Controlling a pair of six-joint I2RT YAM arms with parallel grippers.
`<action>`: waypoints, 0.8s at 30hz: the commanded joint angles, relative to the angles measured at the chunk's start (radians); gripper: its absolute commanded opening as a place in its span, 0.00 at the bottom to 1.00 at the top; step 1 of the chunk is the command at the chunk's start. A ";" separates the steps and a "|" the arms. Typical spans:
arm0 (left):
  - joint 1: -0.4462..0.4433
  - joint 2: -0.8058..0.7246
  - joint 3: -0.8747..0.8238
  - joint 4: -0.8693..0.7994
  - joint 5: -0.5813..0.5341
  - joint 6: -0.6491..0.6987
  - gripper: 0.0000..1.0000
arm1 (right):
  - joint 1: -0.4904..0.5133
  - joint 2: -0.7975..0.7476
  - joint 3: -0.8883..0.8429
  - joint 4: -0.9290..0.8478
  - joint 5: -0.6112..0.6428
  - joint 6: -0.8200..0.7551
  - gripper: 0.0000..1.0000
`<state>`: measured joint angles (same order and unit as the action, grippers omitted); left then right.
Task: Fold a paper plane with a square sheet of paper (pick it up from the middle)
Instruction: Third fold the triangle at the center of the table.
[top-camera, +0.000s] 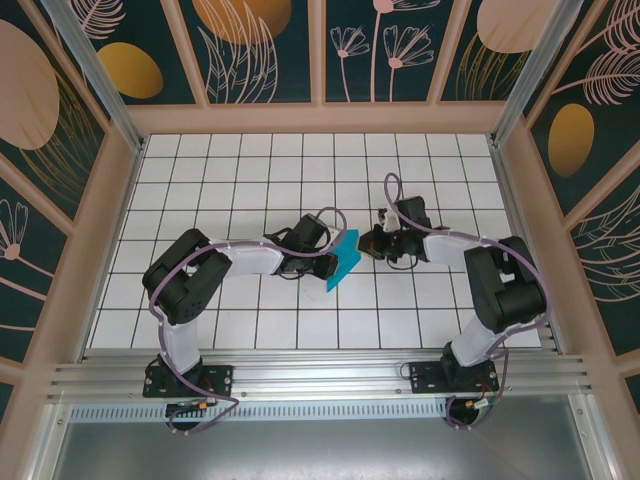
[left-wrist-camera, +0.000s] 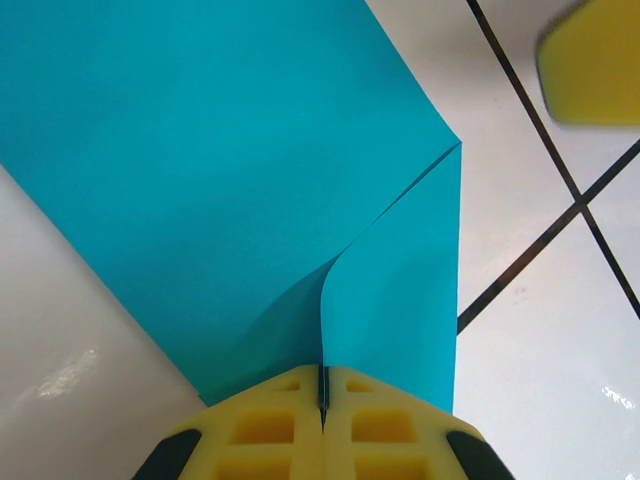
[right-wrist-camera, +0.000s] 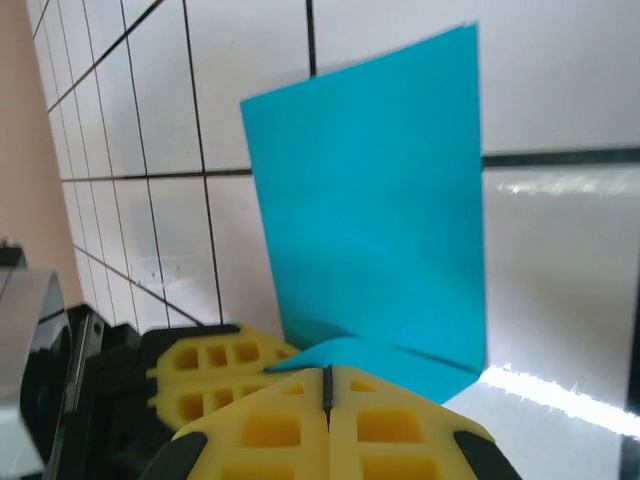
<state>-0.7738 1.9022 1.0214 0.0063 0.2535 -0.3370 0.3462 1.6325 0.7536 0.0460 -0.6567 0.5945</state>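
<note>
The left gripper (left-wrist-camera: 322, 378) has its fingers pinched tight on the square sheet of paper (left-wrist-camera: 230, 180), which stands at mid-frame in the top view. The right gripper (right-wrist-camera: 327, 374) has its fingers pressed together just beside it; contact unclear.

**Colours and patterns about the claws**

Square sheet of paper (left-wrist-camera: 230, 170): plain teal-blue, just ahead of each claw. Left claw (left-wrist-camera: 322, 395) and right claw (right-wrist-camera: 327, 385): yellow pads with black corners. Bench (top-camera: 250, 170) beneath the claws: white tiles ruled by thin black grid lines. Walls (top-camera: 290, 80) beyond the claws: dark teal panels with peach and orange leaf-and-flower motifs.
</note>
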 joint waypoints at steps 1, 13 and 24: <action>0.007 0.041 0.002 -0.062 -0.025 0.019 0.02 | 0.040 -0.013 -0.062 0.065 -0.018 0.072 0.04; 0.007 0.044 0.003 -0.074 -0.026 0.023 0.02 | 0.127 0.052 -0.073 0.173 -0.042 0.141 0.03; 0.008 0.052 0.011 -0.086 -0.034 0.025 0.02 | 0.130 0.108 -0.080 0.146 -0.005 0.111 0.03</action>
<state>-0.7738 1.9068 1.0309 -0.0055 0.2531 -0.3336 0.4694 1.7435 0.6674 0.2058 -0.6857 0.7193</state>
